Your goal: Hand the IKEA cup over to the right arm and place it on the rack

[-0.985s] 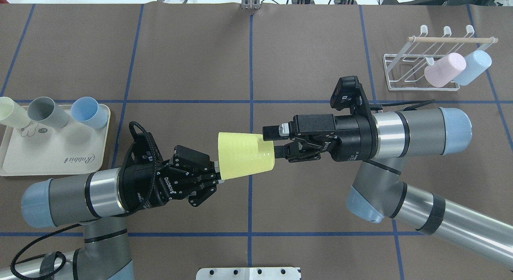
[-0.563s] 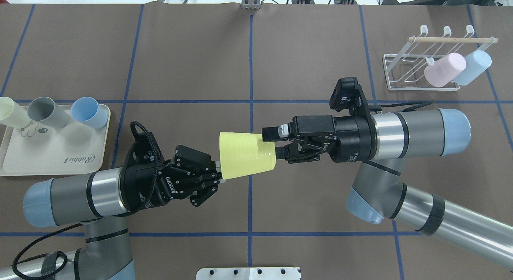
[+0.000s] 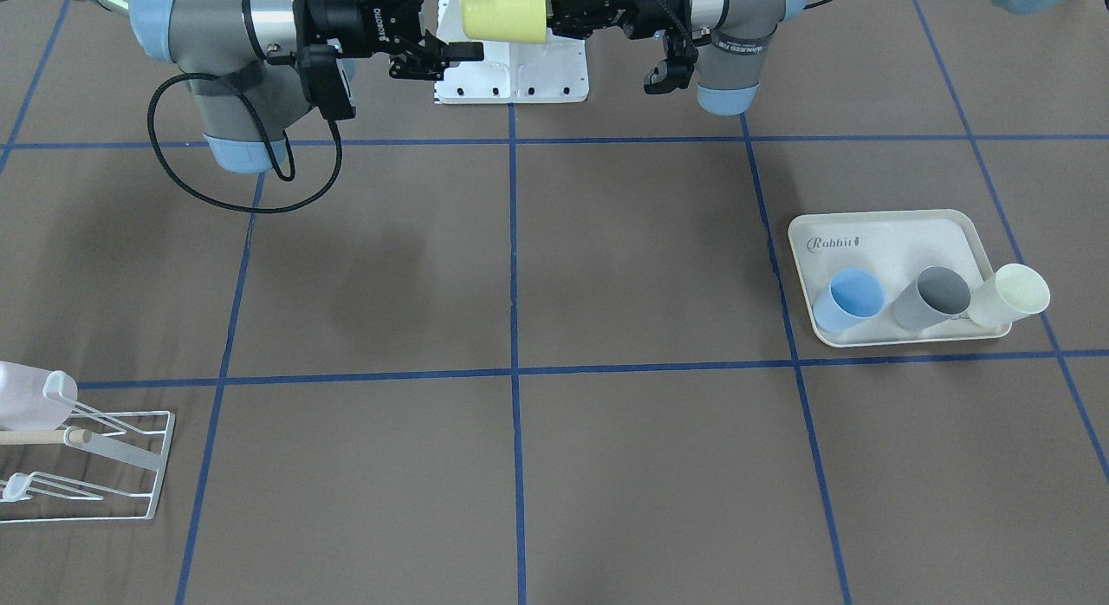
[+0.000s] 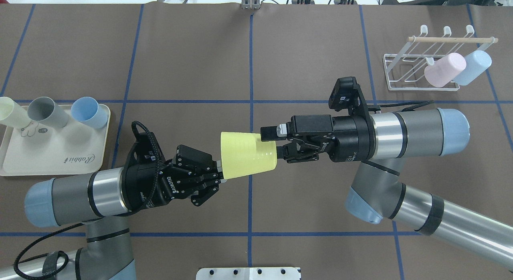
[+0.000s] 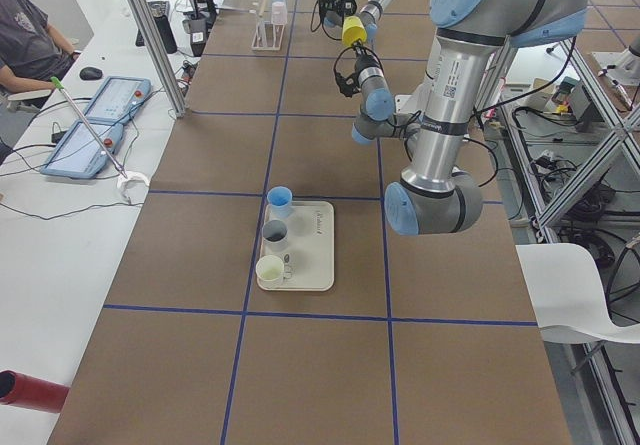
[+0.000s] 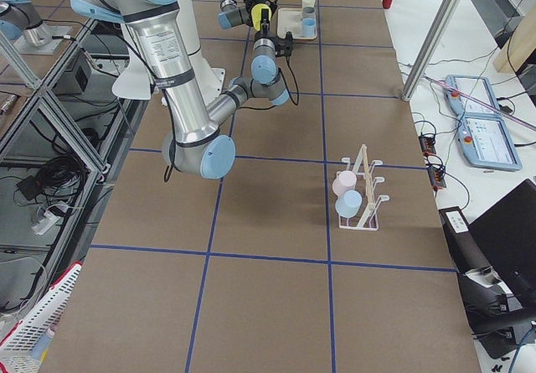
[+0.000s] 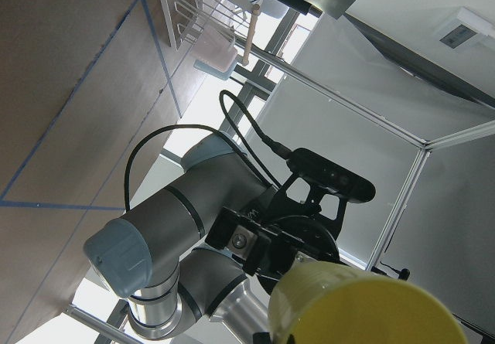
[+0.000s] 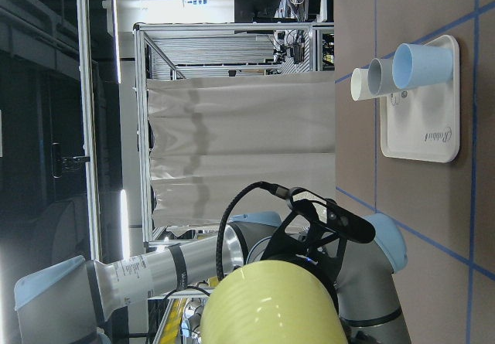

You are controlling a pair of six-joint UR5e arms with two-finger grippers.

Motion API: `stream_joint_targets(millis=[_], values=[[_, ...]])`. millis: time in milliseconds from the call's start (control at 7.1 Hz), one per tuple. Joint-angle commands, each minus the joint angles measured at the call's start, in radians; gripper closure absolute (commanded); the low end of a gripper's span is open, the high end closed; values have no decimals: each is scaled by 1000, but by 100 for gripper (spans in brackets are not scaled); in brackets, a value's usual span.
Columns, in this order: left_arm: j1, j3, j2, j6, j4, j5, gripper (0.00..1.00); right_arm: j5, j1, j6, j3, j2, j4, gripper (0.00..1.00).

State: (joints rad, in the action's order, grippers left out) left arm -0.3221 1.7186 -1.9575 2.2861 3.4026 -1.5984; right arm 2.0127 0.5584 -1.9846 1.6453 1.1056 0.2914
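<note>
The IKEA cup (image 4: pixel 246 155) is pale yellow and hangs sideways above the table's middle. Its wide rim points toward my left arm. My left gripper (image 4: pixel 218 173) is shut on the rim's near edge. My right gripper (image 4: pixel 271 142) stands open, one finger on each side of the cup's narrow base end. In the front-facing view one right finger (image 3: pixel 459 50) lies just outside the cup (image 3: pixel 502 14). The white wire rack (image 4: pixel 386 71) with its wooden dowel (image 4: pixel 453 39) stands at the far right. It holds a pink cup (image 4: pixel 445 69) and a light blue cup (image 4: pixel 473 67).
A cream rabbit-printed tray (image 4: pixel 52 151) at the left edge carries a cream, a grey and a blue cup. A white mounting plate (image 4: pixel 248 273) sits at the near table edge. Brown table with blue tape lines lies between the arms and the rack.
My right gripper has crept left, further over the cup's base end. My left arm has shifted slightly right with the cup. The grip states look the same.
</note>
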Motion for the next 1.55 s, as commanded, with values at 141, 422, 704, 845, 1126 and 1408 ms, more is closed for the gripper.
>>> stream_joint_targets(millis=[141,422,704,845,1126,1408], values=[[0,-14,-11,1,0,0,100,-2,0,1,-1,0,-1,15],[0,-16,-11,1,0,0,100,-5,0,18,-4,2,-3,18],[0,-14,-11,1,1,0,100,-5,1,18,-2,2,-3,31],[-2,-14,-11,0,1,0,100,-8,3,21,-4,5,-5,63],[-5,-16,-9,-3,3,0,1,-19,3,21,-4,8,-5,83],[-9,-14,-8,-4,4,0,0,-19,5,21,-5,10,-6,83]])
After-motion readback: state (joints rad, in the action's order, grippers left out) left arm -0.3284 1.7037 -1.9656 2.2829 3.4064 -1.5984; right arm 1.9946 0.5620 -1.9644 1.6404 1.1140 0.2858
